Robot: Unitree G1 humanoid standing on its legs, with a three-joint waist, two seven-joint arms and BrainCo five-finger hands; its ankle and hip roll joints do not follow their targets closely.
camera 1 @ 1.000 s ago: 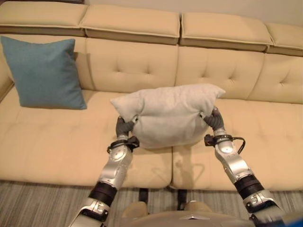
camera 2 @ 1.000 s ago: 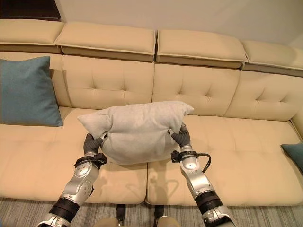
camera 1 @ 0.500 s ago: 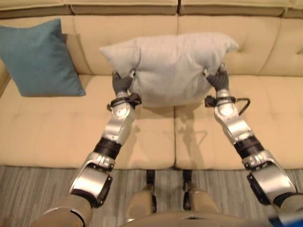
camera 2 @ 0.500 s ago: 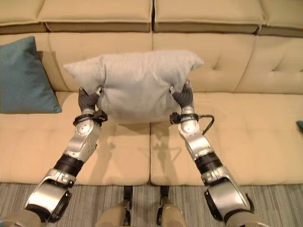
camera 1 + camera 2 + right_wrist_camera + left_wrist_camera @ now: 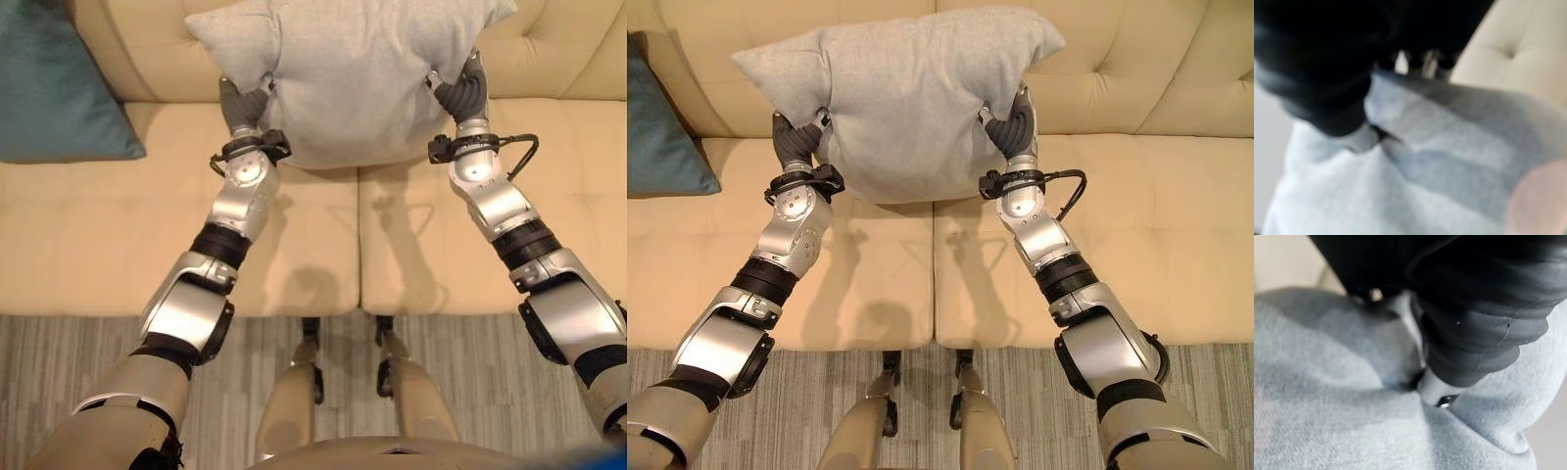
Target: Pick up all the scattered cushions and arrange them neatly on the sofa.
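Both robot hands, left robot hand (image 5: 795, 139) and right robot hand (image 5: 1015, 125), pinch a plump, pale-grey, slightly creased cushion (image 5: 906, 93).

A grey carpet (image 5: 69, 352) is lying on the floor in front of the sofa (image 5: 98, 235), reaching right up to the sofa's front edge. Its fine stripes, alternating lighter and darker grey, are running perpendicular to that edge. The carpet is stretching along the whole visible front of the sofa, from its left part to its right part.
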